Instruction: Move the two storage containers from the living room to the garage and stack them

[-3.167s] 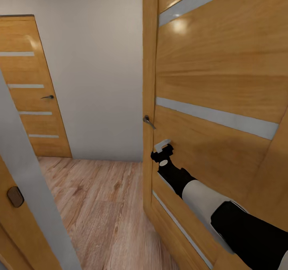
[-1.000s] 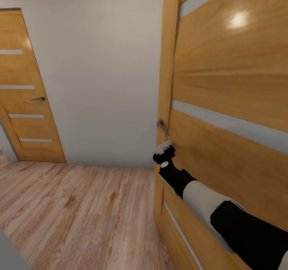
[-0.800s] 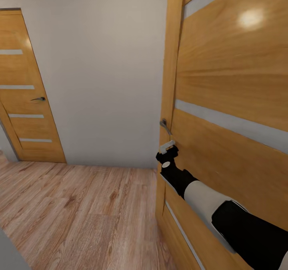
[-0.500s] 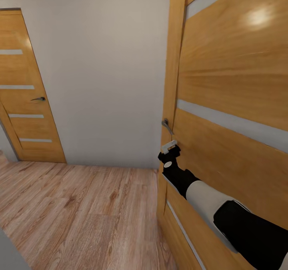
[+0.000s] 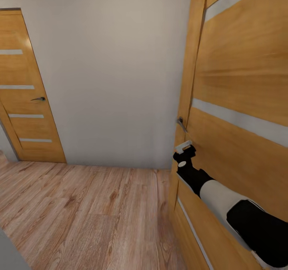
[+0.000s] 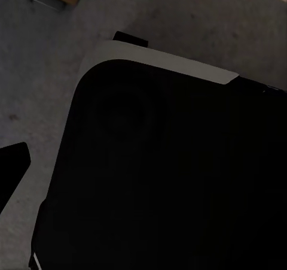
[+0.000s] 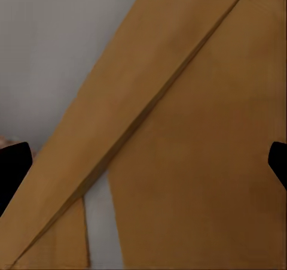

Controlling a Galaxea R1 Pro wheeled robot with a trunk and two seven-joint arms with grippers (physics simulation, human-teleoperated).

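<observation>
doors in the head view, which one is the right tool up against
The near wooden door at the view's right: the right tool sits just below its handle. The other door stands shut on the far left wall.

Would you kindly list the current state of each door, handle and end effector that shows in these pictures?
Near door: swung open, edge facing the hallway.
Near door's handle: not gripped, just above the right end effector.
Right end effector: open, fingers spread wide, against the near door.
Far door: shut in its frame.
Far door's handle: level, untouched.
Left end effector: cannot tell.
</observation>
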